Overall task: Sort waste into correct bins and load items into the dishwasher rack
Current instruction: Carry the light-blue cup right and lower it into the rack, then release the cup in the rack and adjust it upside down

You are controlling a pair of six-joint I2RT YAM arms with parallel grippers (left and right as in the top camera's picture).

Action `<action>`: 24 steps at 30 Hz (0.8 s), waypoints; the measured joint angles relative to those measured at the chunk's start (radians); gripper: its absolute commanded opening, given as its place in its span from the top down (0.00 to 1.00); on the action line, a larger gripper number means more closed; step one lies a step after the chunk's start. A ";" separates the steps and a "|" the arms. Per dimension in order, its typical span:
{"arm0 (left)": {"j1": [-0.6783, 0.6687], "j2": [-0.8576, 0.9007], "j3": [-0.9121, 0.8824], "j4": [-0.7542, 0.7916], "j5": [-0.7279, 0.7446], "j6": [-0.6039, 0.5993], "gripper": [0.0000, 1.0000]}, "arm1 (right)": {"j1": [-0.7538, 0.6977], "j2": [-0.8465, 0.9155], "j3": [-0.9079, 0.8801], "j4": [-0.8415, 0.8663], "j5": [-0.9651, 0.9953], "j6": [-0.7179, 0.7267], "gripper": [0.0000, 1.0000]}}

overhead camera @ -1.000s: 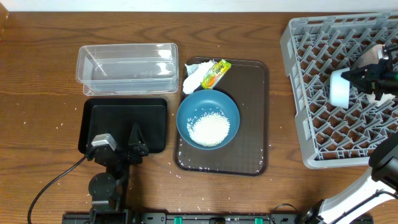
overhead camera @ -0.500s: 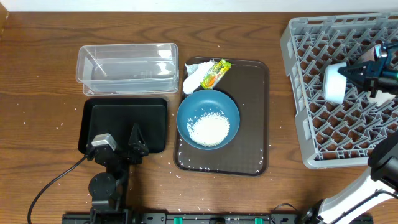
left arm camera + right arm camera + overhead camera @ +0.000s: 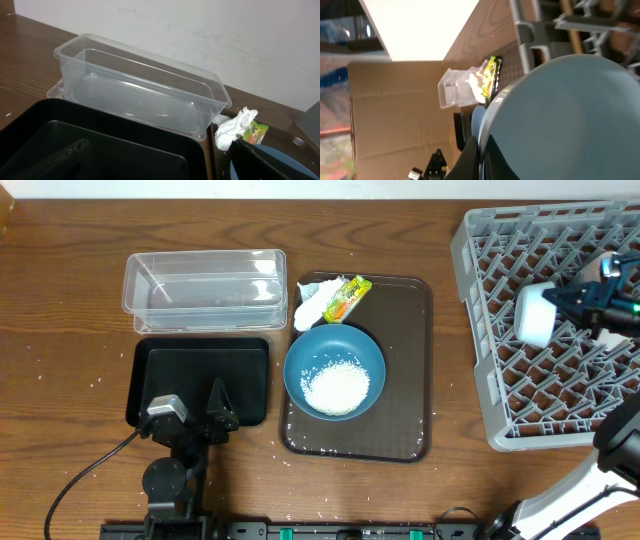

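Note:
My right gripper (image 3: 556, 299) hangs over the grey dishwasher rack (image 3: 476, 320), shut on the rim of the small light-blue bowl (image 3: 533, 315). That bowl (image 3: 570, 115) fills the right wrist view, its rim pinched between the fingers (image 3: 470, 155). The large dark-blue bowl (image 3: 334, 370) holds white rice (image 3: 335, 388) and sits on the brown tray (image 3: 405, 360). A crumpled tissue (image 3: 312, 305) and a snack wrapper (image 3: 346, 297) lie at the tray's far left corner. My left gripper (image 3: 195, 408) stands open at the near edge of the black bin (image 3: 200, 370). The clear tub (image 3: 204, 288) lies behind the black bin.
Loose rice grains dot the wood near the tray's front left corner (image 3: 285, 452). In the left wrist view the clear tub (image 3: 140, 90) is empty, with the tissue (image 3: 235, 129) and wrapper (image 3: 256, 132) to its right. The rack reaches the table's right edge.
My right gripper has carried the light-blue bowl a little to the left over the rack. The left arm has not moved.

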 measured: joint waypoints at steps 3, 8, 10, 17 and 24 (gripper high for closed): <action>0.000 0.000 0.000 0.000 0.000 0.000 0.09 | -0.035 0.000 0.000 -0.003 0.022 0.015 0.93; 0.000 0.000 0.000 0.000 0.000 0.000 0.09 | -0.084 -0.005 0.000 -0.012 0.092 0.035 0.79; 0.000 0.000 0.000 0.000 0.000 0.000 0.09 | -0.092 -0.016 0.000 -0.011 0.150 0.053 0.75; 0.000 0.000 0.000 0.000 0.000 0.000 0.09 | -0.091 -0.109 -0.002 0.002 0.389 0.149 0.64; 0.000 0.000 0.000 0.000 0.000 0.000 0.09 | -0.091 -0.279 -0.002 0.015 0.573 0.261 0.48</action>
